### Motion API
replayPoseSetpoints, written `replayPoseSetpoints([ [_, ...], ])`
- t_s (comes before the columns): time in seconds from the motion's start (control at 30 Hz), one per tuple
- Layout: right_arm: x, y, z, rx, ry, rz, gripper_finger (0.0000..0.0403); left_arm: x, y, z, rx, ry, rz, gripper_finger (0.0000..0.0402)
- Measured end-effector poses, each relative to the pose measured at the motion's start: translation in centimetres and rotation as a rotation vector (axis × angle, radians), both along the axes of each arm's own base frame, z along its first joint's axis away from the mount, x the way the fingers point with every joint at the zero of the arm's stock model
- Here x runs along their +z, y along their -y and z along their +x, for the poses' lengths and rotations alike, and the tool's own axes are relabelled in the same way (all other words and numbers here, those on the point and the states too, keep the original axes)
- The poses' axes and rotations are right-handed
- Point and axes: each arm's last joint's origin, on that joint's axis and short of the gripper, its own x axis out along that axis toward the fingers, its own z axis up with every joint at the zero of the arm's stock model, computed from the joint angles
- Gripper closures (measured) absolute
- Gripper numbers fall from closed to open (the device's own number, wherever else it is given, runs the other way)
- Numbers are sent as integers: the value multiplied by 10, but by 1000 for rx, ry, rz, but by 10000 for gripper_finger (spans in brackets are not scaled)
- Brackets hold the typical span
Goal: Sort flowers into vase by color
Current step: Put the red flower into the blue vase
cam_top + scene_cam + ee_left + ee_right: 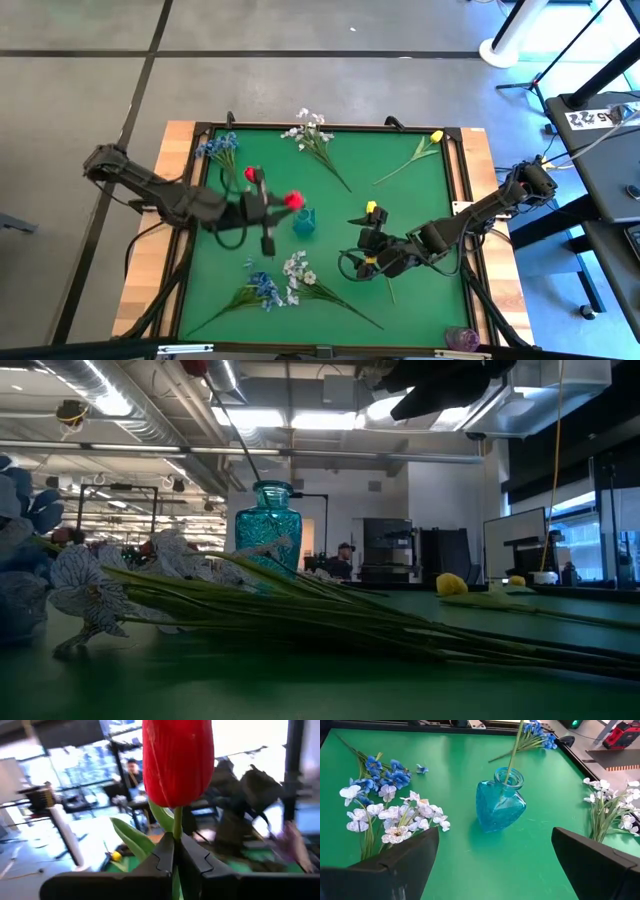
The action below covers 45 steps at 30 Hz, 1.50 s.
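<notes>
The left gripper [272, 208] at mid-frame pinched a red tulip [293, 199] by its stem, whose end was still outside the teal vase [304, 222]; the right gripper [368, 256] gaped wide, empty

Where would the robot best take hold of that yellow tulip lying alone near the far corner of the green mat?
Probably mid-stem, from straight above. The yellow tulip lies flat on the green mat, its thin stem running diagonally away from the bulky head, with bare mat on both sides. Fingers should close across the stem, clear of the head and leaves.
</notes>
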Motion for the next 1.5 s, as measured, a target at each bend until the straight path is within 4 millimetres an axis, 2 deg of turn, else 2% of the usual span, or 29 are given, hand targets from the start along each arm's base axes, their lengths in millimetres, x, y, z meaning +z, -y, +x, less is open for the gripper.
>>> replayPoseSetpoints([
  [0.13,0,0,0,0,0,1,15,33,-17,0,42,14,9,396],
  [0.23,0,0,0,0,1,2,15,45,-29,-3,75,-33,-44,396],
  [0.4,0,0,0,-1,1,3,15,27,-36,-1,83,-156,-150,395],
  [0.63,0,0,0,0,1,4,15,7,-37,10,98,-144,-150,395],
  [0.97,-1,0,0,-7,-3,11,15,20,-38,10,85,-53,-153,395],
  [1.4,-2,1,-1,-7,-20,16,15,9,-38,10,105,-126,-244,395],
  [1.5,-2,1,-1,-7,-20,16,15,1,-36,15,115,-171,-249,387],
])
